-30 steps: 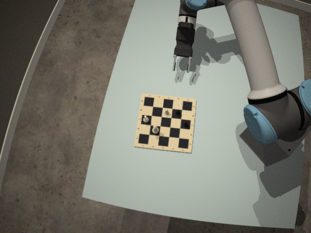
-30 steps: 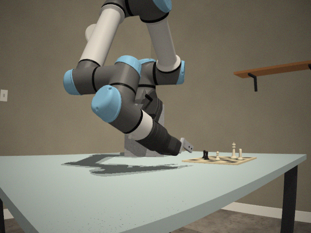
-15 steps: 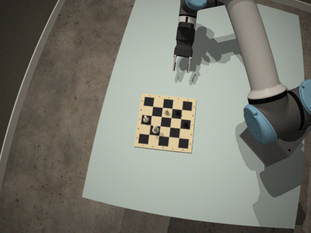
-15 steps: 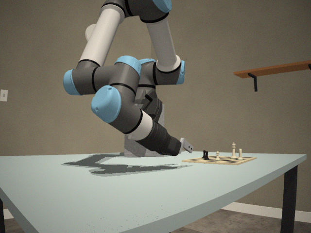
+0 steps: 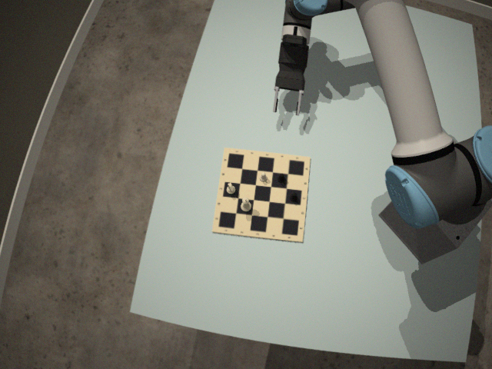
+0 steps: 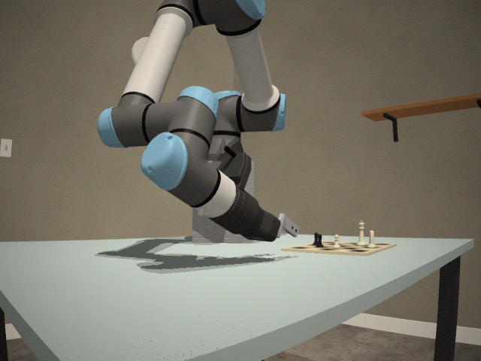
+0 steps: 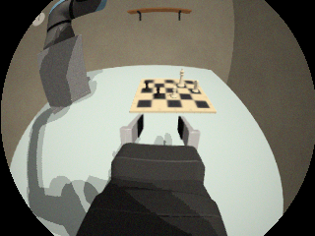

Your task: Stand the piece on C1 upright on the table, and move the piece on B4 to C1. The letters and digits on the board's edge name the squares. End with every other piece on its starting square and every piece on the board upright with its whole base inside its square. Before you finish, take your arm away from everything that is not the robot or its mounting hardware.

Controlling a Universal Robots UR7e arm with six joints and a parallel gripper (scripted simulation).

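The claw [image 5: 287, 101] hangs wide open and empty over the surface [image 5: 198, 257], well short of the board [image 5: 222, 198], where the pieces stand so close that reaching for one risks toppling a neighbour.

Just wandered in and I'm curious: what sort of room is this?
Probably a plain indoor test room: a robot arm stands on a pale table beside a small chessboard, with a bare wall shelf behind.

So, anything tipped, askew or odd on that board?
Nothing stands out. All five pieces stand upright on the board, three pale and two dark. The open, empty claw hangs over the table off the board's edge.
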